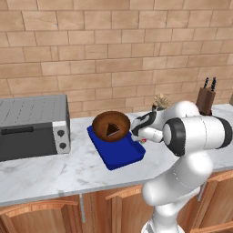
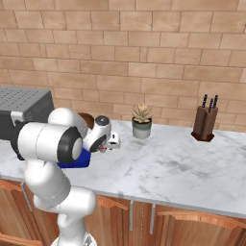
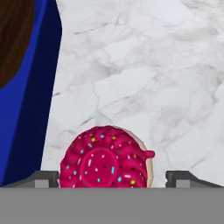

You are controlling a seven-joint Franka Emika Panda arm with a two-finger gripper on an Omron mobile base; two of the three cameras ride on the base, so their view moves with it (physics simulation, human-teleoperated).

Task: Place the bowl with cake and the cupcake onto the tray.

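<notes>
Where the left base view begins at far left, a grey toaster oven (image 1: 32, 127) stands on the marble bench (image 1: 54, 170), well apart from the work. Centre frame: the tray (image 1: 119, 152), deep blue, lies on the bench with the bowl with cake (image 1: 111, 124) resting on its far end; the dark cake wedge sits inside the bowl. Just right of the tray's far half, the end effector (image 1: 144, 138) hangs low over the bench, largely masked by the arm's own elbow. Behind it a small potted plant (image 1: 161, 101) stands at the wall; a knife block (image 1: 206, 99) stands at the upper right.

Hand view: tray edge and bowl rim run down the left side. The cupcake (image 3: 106, 158), pink-red with sprinkles, sits on the bench at lower centre, just beside the tray, not on it. The dark fingertips (image 3: 43, 179) stand wide apart, one on either side of the cupcake, with a gap showing on each side. Marble around it is bare of obstacles.
</notes>
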